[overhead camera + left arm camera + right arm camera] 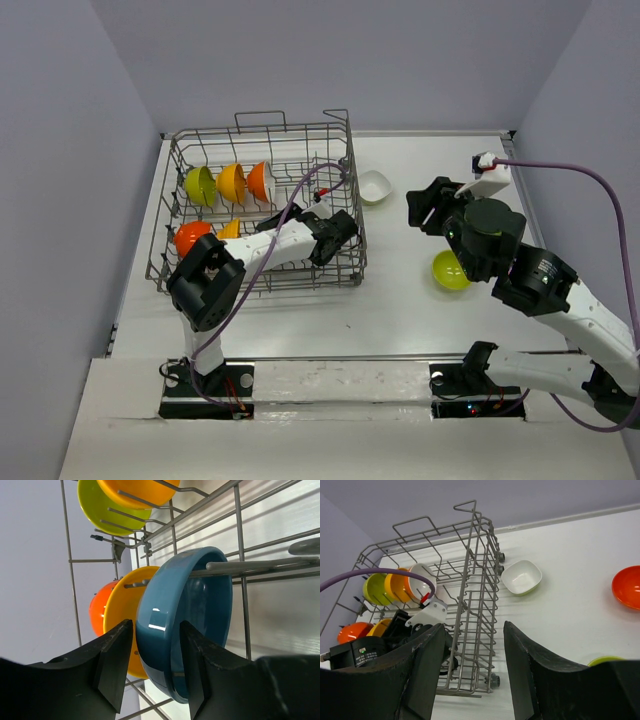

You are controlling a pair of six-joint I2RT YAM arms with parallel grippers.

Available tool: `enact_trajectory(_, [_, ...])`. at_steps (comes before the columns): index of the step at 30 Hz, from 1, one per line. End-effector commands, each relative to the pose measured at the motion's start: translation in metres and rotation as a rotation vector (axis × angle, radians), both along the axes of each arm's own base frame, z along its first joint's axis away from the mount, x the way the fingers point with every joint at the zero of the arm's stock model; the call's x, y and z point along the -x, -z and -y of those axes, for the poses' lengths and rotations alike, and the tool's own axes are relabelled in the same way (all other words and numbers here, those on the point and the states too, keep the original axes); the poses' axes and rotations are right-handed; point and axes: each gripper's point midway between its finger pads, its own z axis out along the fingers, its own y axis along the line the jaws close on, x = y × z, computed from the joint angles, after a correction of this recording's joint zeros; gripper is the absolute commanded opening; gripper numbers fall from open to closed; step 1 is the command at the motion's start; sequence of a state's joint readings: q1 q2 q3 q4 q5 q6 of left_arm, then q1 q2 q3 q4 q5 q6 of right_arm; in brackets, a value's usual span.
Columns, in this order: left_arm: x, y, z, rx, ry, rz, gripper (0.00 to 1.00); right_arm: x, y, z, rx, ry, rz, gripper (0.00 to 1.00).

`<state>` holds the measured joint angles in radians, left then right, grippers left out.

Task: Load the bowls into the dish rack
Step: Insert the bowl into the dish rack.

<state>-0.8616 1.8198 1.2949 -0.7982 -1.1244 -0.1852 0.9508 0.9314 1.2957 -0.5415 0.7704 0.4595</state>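
Left wrist camera has the left tool (155, 645) straddling the rim of the teal blue bowl (200, 605), one finger outside the wall and one inside. Whether it presses on the bowl cannot be told. That bowl stands on edge among the tines of the dish rack (262, 131), just beside an orange-yellow bowl (122, 610), with a red-orange bowl (99, 610) beyond it. The rack takes up the left half of the bench (400, 320). The right tool (472, 627) hangs spread and empty above the right half. A white bowl (521, 576) lies just off the rack's right side near the far edge. A lime green bowl (448, 272) sits partly under the right arm (540, 275).
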Motion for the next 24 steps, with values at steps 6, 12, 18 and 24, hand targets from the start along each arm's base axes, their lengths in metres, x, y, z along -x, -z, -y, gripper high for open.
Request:
enact_trajectory(6, [0.001,-0.028,-0.009,0.067,-0.038,0.098,0.61,-0.001,-0.018,-0.003,-0.044,-0.008,0.038,0.56])
enact_trajectory(12, [0.000,-0.041,-0.009,0.112,-0.044,0.128,0.63,-0.001,-0.018,-0.005,-0.041,-0.009,0.037,0.56])
enact_trajectory(18, [0.000,-0.044,0.000,0.208,-0.004,0.106,0.63,-0.003,-0.020,-0.007,-0.040,-0.012,0.037,0.56])
enact_trajectory(24, [0.000,-0.046,0.007,0.272,0.026,0.096,0.63,-0.005,-0.019,-0.011,-0.034,-0.017,0.032,0.56])
